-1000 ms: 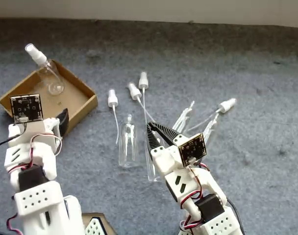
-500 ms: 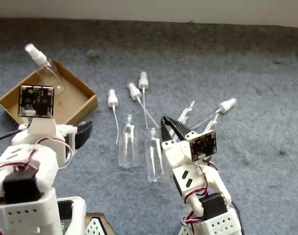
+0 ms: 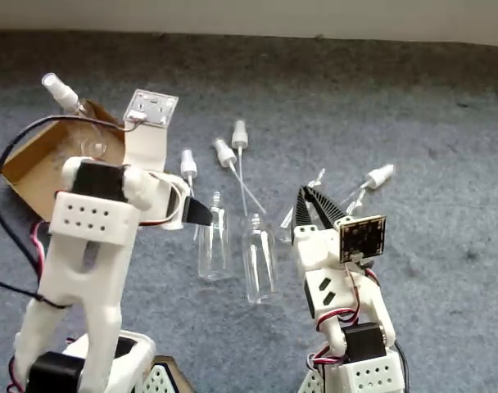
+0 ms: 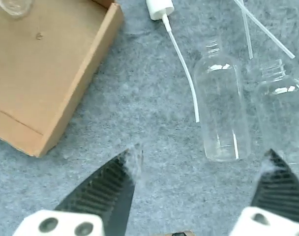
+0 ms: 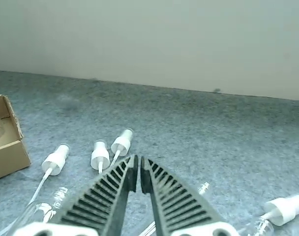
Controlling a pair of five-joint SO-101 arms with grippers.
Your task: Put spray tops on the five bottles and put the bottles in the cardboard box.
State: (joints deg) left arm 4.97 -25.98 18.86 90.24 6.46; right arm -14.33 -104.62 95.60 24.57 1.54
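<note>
Box [image 3: 26, 170] sits off to the left of the left gripper [image 3: 196, 211], partly behind that arm. A capped bottle [image 3: 87, 131] lies in it, with its spray head poking over the far edge.

Two bare bottles lie side by side, necks pointing away. The first bottle [image 4: 221, 103] is straight ahead of the left gripper [image 4: 201, 155], its base just beyond the gap between the fingers [image 4: 110, 189]. The second bottle [image 3: 260, 258] is between the two grippers, close on the right gripper's [image 3: 302, 194] left.

Three loose tops [image 5: 100, 157] lie ahead of the right gripper [image 5: 138, 161], dip tubes trailing back toward the bare bottles. Another capped head [image 3: 378, 175] is ahead and to its right; the bottle under it is too faint to make out.

Left gripper: spread wide, holding nothing, above the carpet.
Right gripper: a thin slit only, nothing in it.
</note>
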